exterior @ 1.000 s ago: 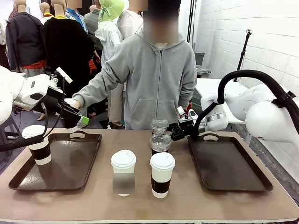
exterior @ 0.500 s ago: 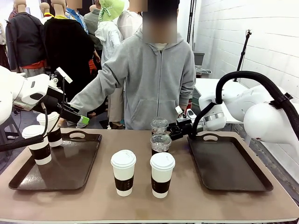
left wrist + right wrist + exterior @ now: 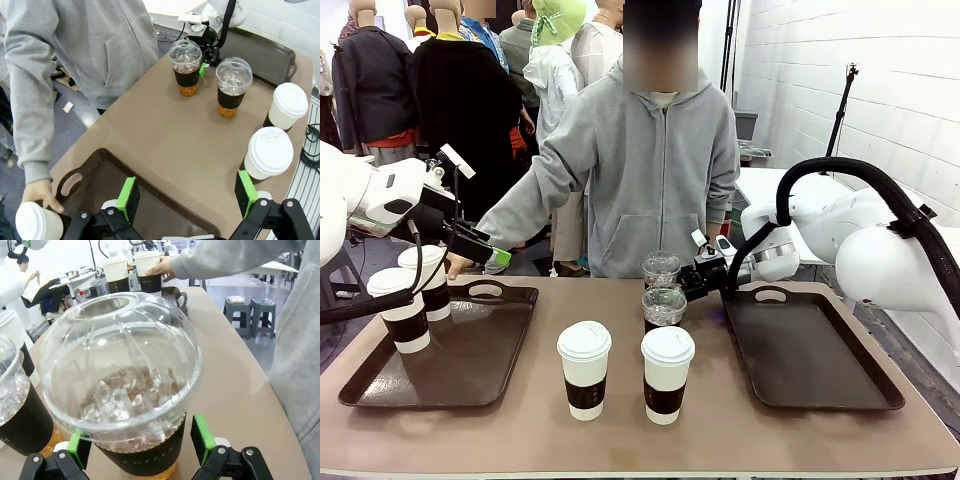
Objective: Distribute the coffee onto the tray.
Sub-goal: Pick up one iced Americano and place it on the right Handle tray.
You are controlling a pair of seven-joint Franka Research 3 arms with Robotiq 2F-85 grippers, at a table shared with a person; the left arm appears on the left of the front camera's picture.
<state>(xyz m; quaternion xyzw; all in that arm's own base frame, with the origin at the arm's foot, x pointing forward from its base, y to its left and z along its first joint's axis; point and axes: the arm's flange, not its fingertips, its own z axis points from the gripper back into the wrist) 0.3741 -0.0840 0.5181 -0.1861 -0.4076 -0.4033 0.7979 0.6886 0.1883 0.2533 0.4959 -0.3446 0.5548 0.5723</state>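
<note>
1. Front view: we see the left tray [image 3: 510, 345] at 9 o'clock on the table [image 3: 620, 440]. It carries 2 white cups [image 3: 403, 310], and a person's hand [image 3: 455, 265] touches the farther white cup [image 3: 428, 282].
2. Left wrist view: the left gripper [image 3: 186, 196] hangs over that tray's edge, jaws wide apart, holding nothing.
3. We see 2 more white cups [image 3: 584, 368] at 6 o'clock on the table, and 2 dome-lidded cups [image 3: 664, 305] at 12 o'clock from them.
4. Right wrist view: the right gripper [image 3: 140, 442] straddles the far dome-lidded cup [image 3: 120, 370], jaws parted, green pads [image 3: 200, 437] flanking its sleeve.
5. The right tray [image 3: 820, 390] lies at 3 o'clock.
</note>
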